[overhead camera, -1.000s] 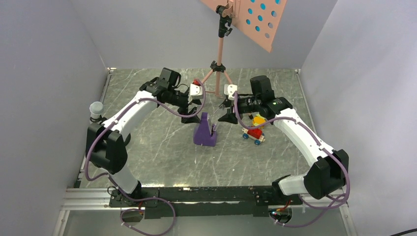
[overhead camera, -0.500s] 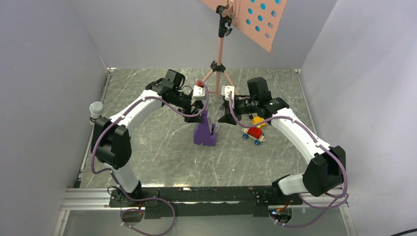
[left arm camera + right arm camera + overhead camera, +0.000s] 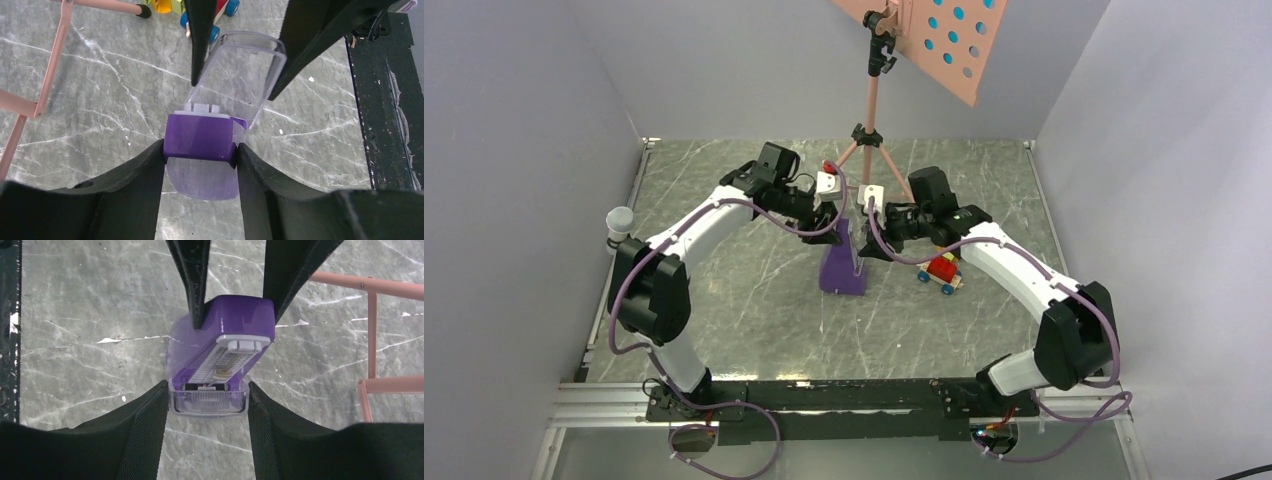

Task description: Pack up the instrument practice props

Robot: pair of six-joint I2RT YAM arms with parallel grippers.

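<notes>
Purple metronome [image 3: 842, 268] stands mid-tabletop [image 3: 744, 300] in the top view, with the music stand [image 3: 871, 105] at twelve o'clock and the red toy car [image 3: 941, 270] at three.
Left wrist: left end effector [image 3: 200, 148] clamps the metronome's purple body on both flanks.
Right wrist: right end effector [image 3: 208, 388] grips its clear cover [image 3: 209, 404].

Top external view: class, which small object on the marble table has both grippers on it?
The purple pyramid-shaped metronome: the left gripper clamps its body, the right gripper its clear cover. The red toy car stands apart, untouched.
</notes>
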